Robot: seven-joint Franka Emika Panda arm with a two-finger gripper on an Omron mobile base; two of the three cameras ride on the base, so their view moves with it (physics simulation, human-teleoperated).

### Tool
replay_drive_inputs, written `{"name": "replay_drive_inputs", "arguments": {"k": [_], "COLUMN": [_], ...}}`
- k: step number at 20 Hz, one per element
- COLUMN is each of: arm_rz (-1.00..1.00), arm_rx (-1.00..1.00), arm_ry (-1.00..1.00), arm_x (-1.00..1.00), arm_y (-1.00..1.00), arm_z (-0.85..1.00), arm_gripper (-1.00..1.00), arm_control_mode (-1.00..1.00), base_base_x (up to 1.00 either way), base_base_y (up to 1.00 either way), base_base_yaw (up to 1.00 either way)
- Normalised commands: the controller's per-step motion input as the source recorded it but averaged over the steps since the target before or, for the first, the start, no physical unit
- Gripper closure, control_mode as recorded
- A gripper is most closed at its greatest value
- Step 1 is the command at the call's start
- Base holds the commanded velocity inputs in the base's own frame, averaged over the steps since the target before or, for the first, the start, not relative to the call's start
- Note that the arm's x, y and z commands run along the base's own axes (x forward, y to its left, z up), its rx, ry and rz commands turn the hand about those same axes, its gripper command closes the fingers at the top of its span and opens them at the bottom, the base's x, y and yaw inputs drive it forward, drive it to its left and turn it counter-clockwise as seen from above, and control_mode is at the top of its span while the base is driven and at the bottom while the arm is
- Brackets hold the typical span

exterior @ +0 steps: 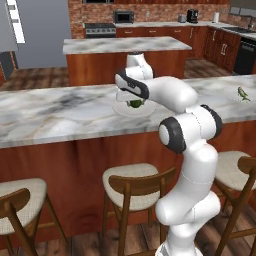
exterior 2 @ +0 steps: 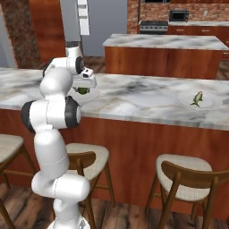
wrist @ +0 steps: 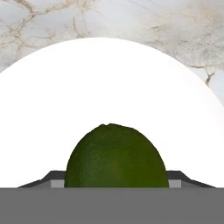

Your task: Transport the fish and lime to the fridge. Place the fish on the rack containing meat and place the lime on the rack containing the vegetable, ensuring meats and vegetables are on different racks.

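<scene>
At the bottom centre of the hand view the gripper (wrist: pixel 116 183) straddles the lime (wrist: pixel 116 157), one dark fingertip showing just beside each flank of the fruit; whether the pads press on it or stand a hair off cannot be told, so the grip is not confirmed. The lime sits on a white plate (wrist: pixel 109 87), low in the frame, and the plate rests on the marbled counter (wrist: pixel 175 26) seen along the top edge. In the left base view the gripper (exterior: pixel 134 100) hangs over the lime (exterior: pixel 135 104) at mid-frame, and the fish (exterior: pixel 243 93) lies on a second plate (exterior: pixel 231 93) at the right edge, well apart. The fridge (exterior: pixel 37 30) stands at the upper left, across the room. The likely trouble: the lime is round and smooth, so an off-centre squeeze could squirt it out and send it rolling off the plate. A lift begun before the pads bite would leave it behind, and a low hand could scrape the plate.
</scene>
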Motion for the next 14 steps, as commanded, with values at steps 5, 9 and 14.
{"name": "replay_drive_inputs", "arguments": {"k": [5,9,14], "arm_rz": [0.0,0.0,0.01], "arm_rx": [0.0,0.04,0.03], "arm_ry": [0.02,-0.01,0.0], "arm_x": [-0.07,-0.59,-0.92], "arm_y": [0.0,0.0,-0.15], "arm_z": [0.01,0.72,0.78], "arm_gripper": [1.0,1.0,1.0], "arm_control_mode": [-1.0,-1.0,-1.0], "base_base_x": [0.0,0.0,0.0], "base_base_y": [0.0,0.0,0.0], "base_base_yaw": [0.0,0.0,0.0]}}
